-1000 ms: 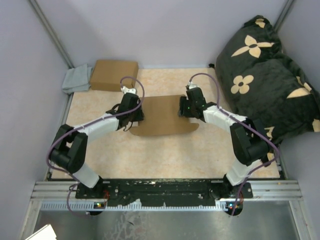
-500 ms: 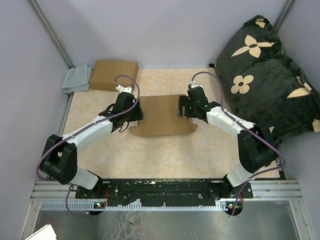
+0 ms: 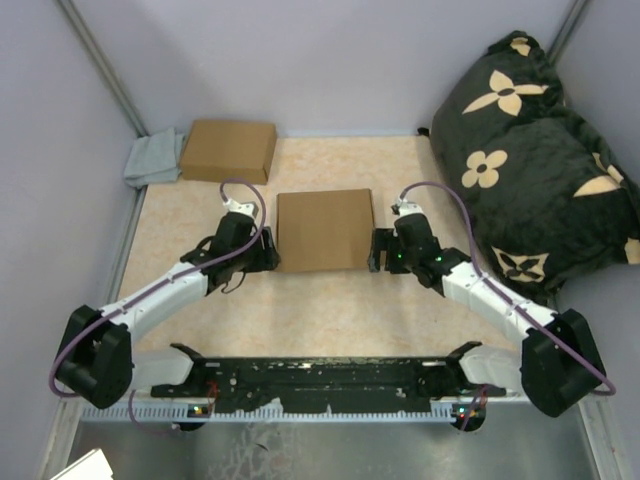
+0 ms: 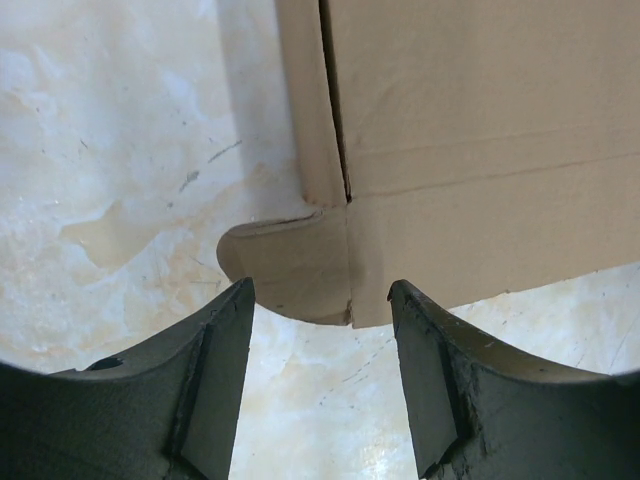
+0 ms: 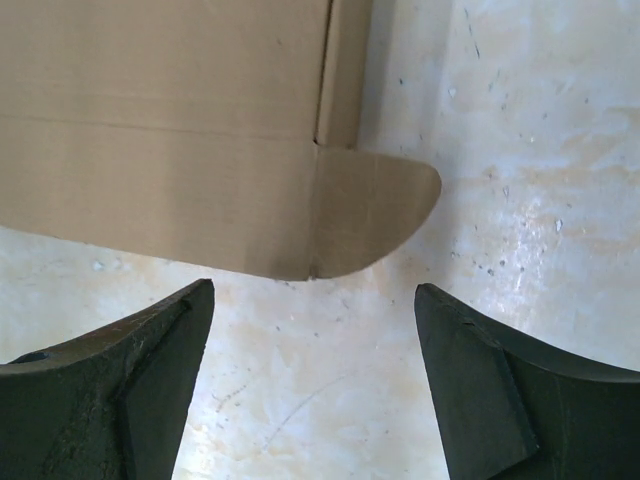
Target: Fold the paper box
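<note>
The paper box (image 3: 325, 229) is a brown cardboard mailer lying on the table between my arms, its near flap still spread flat. My left gripper (image 3: 268, 255) is open and empty beside its near left corner. In the left wrist view a rounded tab (image 4: 290, 270) and a slit of the box (image 4: 480, 120) lie just beyond my open fingers (image 4: 215, 370). My right gripper (image 3: 378, 253) is open and empty beside the near right corner. In the right wrist view a rounded tab (image 5: 375, 215) of the box (image 5: 160, 130) lies just beyond my fingers (image 5: 480, 385).
A smooth brown carton (image 3: 229, 150) sits at the back left beside a grey cloth (image 3: 152, 160). A large black cushion with tan flowers (image 3: 535, 150) fills the right side. Purple walls close in the back and sides. A black rail (image 3: 320, 375) runs along the near edge.
The box's near flap is still spread flat. Both grippers have drawn back toward the near edge and off the box, now at its near corners.
</note>
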`<state>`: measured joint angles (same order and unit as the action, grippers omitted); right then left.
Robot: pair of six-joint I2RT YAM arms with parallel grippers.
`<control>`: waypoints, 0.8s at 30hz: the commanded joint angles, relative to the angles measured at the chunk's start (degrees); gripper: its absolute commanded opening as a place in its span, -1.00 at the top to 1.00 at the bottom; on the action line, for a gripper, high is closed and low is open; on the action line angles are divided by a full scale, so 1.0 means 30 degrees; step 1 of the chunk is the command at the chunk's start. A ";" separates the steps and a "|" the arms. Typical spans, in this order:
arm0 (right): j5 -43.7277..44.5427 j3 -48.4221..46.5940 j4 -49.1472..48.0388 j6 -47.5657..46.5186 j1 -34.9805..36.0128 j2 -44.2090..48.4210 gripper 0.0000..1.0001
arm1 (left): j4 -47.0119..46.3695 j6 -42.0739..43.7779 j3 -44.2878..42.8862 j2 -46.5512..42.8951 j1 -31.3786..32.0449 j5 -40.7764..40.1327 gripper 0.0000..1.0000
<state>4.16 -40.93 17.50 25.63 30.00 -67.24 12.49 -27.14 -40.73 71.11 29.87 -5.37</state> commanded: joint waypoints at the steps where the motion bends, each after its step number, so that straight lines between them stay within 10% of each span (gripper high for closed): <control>1: 0.0052 0.0320 -0.1473 0.0047 0.0107 0.0501 -0.64 | -0.0765 0.0144 0.0247 -0.0379 0.0078 0.0909 -0.26; 24: -0.1678 -0.0794 -0.3414 -0.1045 0.0205 -0.2288 -0.63 | -0.1294 0.0833 -0.0342 0.1432 0.0250 0.2093 -0.24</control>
<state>1.10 -40.23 11.40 23.55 30.00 -74.43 10.61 -25.61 -40.25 74.59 29.93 -1.39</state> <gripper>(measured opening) 0.821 0.625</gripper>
